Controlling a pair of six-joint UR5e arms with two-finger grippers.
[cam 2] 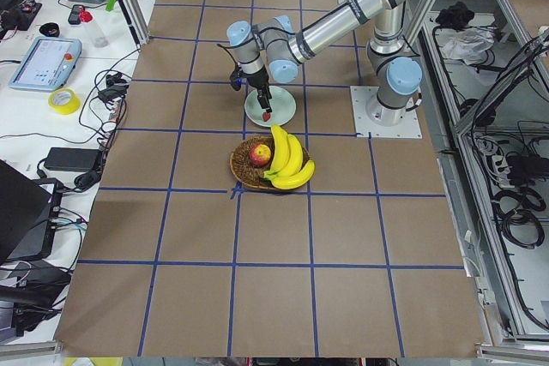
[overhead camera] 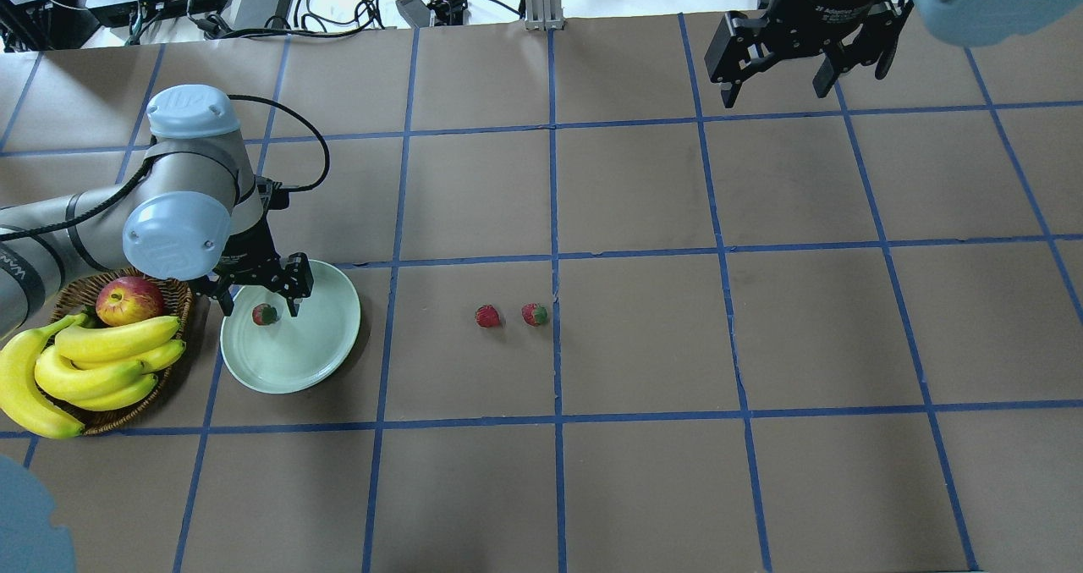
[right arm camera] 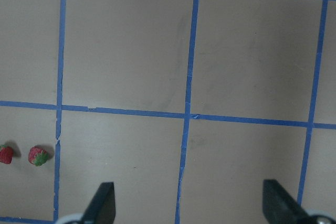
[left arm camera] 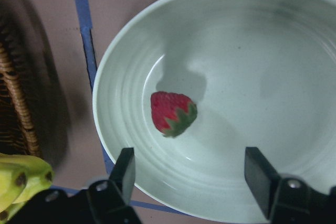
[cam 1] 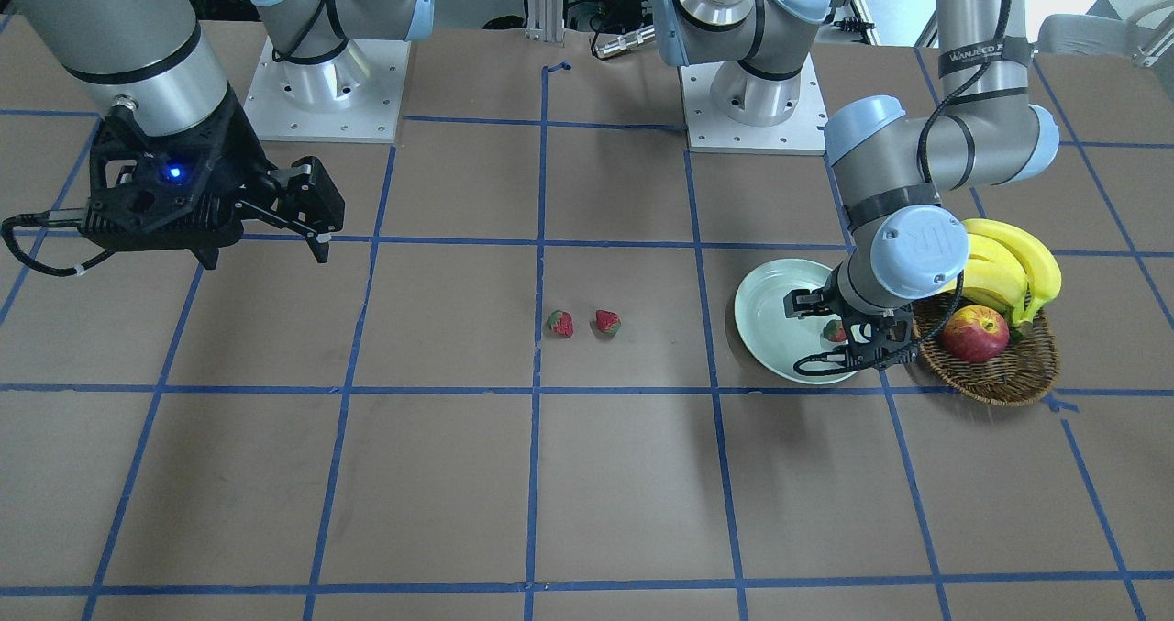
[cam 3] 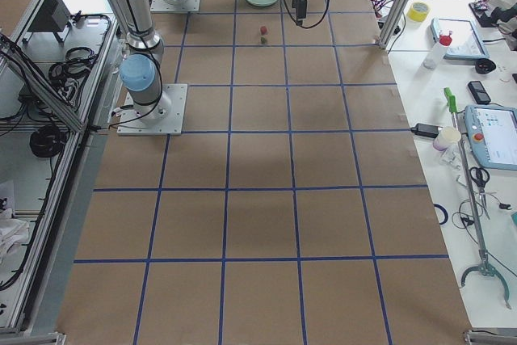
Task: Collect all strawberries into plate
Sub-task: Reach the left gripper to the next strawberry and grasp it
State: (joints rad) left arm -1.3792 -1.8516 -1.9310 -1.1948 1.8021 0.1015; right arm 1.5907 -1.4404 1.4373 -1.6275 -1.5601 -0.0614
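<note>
One strawberry (left arm camera: 172,113) lies inside the pale mint plate (left arm camera: 262,45), toward its basket side. It also shows in the overhead view (overhead camera: 265,314) on the plate (overhead camera: 288,378). My left gripper (left arm camera: 191,174) hangs open just above this strawberry, its jaws on either side and not touching it; it also shows in the overhead view (overhead camera: 261,302). Two more strawberries (overhead camera: 487,316) (overhead camera: 534,314) lie side by side on the table near the centre, to the plate's right. My right gripper (overhead camera: 774,90) is open and empty, high over the far right of the table.
A brown wicker basket (overhead camera: 175,298) stands against the plate's left side, holding a red-yellow apple (overhead camera: 129,300) and a bunch of bananas (overhead camera: 93,361). Blue tape lines grid the brown tabletop. The arm bases stand at the robot's edge of the table.
</note>
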